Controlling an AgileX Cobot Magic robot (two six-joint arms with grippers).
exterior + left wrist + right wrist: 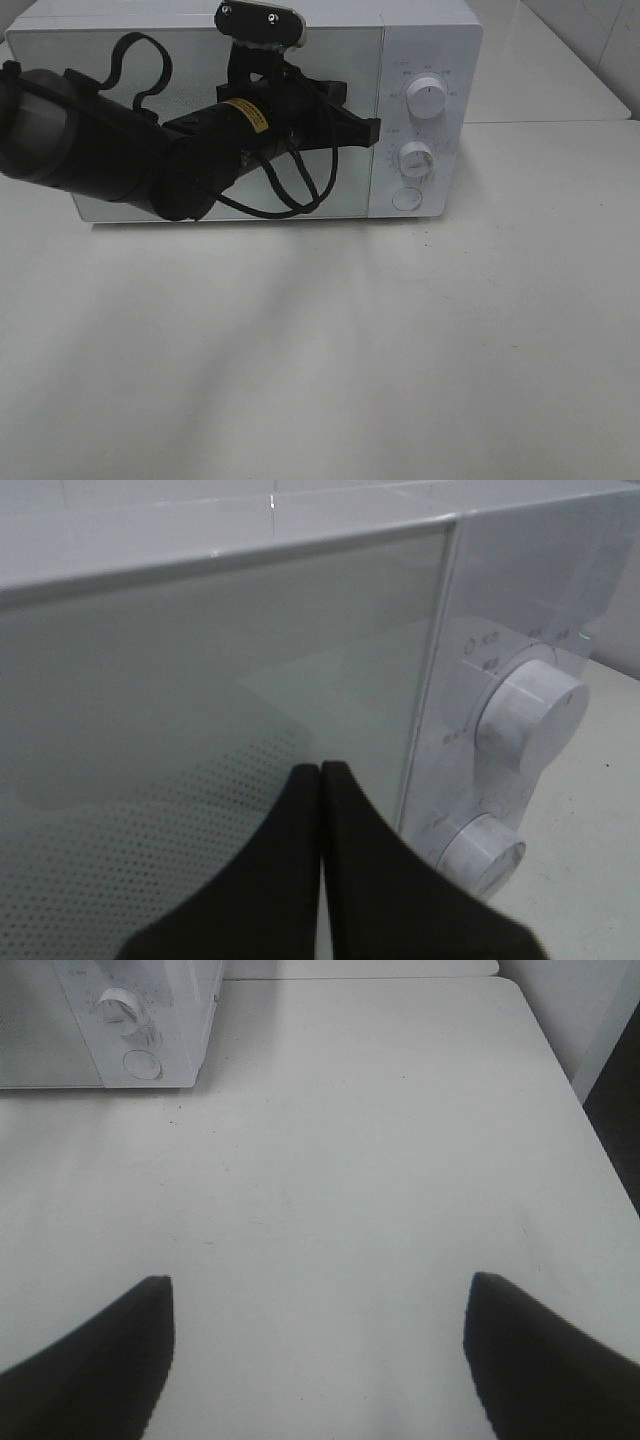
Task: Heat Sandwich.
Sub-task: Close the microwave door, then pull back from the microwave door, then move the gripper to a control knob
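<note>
Surface is a plain white table (400, 350), with pale wall tiles (590, 30) at 1 o'clock in the high view. A white microwave (440, 40) sits at 12 o'clock with its door (60, 60) closed. I can't tell where the sandwich is; none of my views show it.

Left arm comes in from 9 o'clock across the door. The left pincer (372, 127) is pressed fully shut with nothing in it, tips pointing toward 3 o'clock. They're just beside the door's right edge, near the upper knob (427, 98) and lower knob (415, 158). Can't say if they touch the glass.

Over on the right, the right pincer (320, 1290) is spread wide, empty, hanging over bare table.
</note>
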